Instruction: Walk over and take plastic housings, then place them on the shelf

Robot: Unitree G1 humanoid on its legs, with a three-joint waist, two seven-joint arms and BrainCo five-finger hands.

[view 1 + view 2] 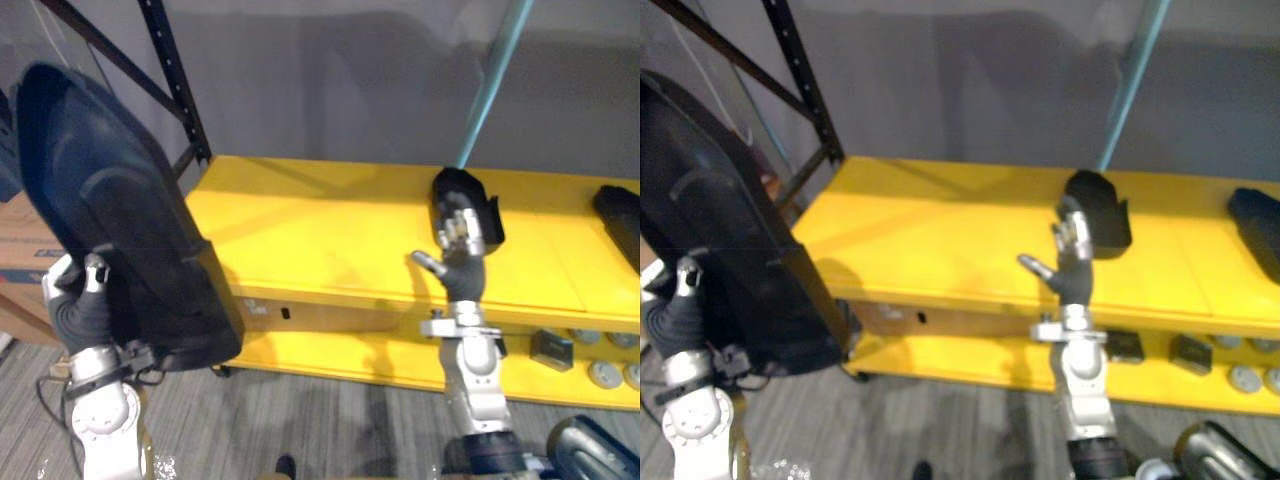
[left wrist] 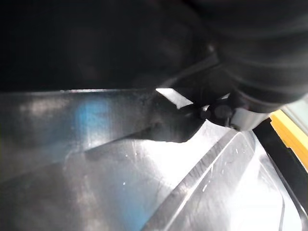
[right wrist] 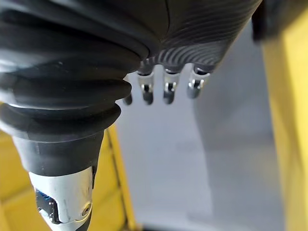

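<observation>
A large black plastic housing stands upright at the left, and my left hand is shut on its lower edge from behind. Its glossy inner face shows close up in the left wrist view. A smaller black housing lies on the top of the yellow shelf. My right hand is raised in front of that housing, nearer to me, open with straight fingers and holding nothing. Whether it touches the housing I cannot tell.
Another black housing lies at the shelf's far right. The lower level holds small dark blocks and round silver parts. A black rack post and a teal pole rise behind. A cardboard box sits at the left.
</observation>
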